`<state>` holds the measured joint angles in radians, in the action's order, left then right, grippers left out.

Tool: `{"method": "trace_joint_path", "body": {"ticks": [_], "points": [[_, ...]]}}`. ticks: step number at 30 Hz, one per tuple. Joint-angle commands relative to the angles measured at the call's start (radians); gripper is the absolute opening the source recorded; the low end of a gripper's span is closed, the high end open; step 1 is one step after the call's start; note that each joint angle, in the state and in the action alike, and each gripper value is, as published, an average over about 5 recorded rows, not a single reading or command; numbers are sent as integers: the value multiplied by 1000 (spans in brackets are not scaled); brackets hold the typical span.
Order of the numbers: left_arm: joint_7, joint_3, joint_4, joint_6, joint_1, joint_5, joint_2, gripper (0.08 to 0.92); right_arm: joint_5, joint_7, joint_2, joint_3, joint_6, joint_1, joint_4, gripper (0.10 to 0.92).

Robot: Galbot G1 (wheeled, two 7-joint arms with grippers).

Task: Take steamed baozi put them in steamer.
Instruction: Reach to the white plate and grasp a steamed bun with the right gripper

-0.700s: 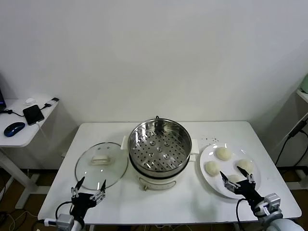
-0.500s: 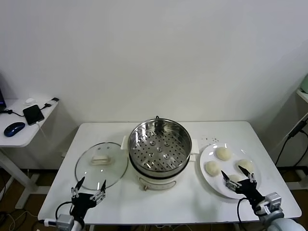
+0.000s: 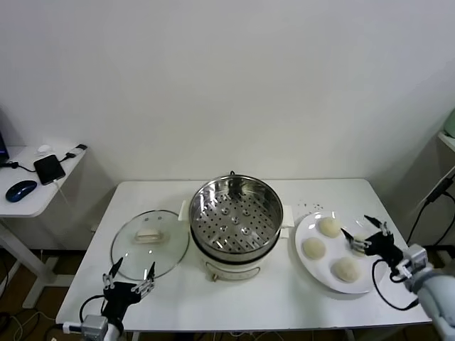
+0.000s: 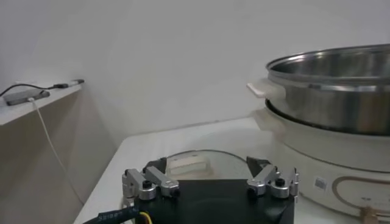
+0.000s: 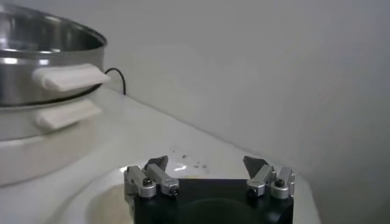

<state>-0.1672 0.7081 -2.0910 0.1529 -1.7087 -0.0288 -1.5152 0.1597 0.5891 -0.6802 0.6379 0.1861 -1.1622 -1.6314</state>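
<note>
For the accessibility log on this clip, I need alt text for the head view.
A white table holds an empty steamer at its centre, a glass lid lying to its left and a white plate with four steamed baozi to its right. The open right gripper hovers over the plate's far right side; the open left gripper waits near the table's front left edge.

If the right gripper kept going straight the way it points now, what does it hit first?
Most likely the back of the table or the wall behind it: the open right gripper hovers at the far-right baozi, but points past it, to the right of the steamer. Its height above the bun is unclear.
</note>
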Motion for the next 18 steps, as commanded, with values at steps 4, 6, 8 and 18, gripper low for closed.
{"method": "trace_joint_path", "body": {"ticks": [4, 6, 8, 18], "points": [[4, 3, -30, -1, -15, -7, -10, 823, -369, 668, 243, -444, -90, 690, 249, 823], [5, 4, -37, -2, -18, -7, -12, 823, -399, 737, 238, -558, -120, 789, 267, 823], [5, 5, -42, -2, -19, -6, -15, 823, -422, 782, 225, -684, -147, 886, 285, 823], [6, 18, -57, -4, -28, 1, -26, 823, -522, 900, 37, -942, -304, 1067, 480, 823]]}}
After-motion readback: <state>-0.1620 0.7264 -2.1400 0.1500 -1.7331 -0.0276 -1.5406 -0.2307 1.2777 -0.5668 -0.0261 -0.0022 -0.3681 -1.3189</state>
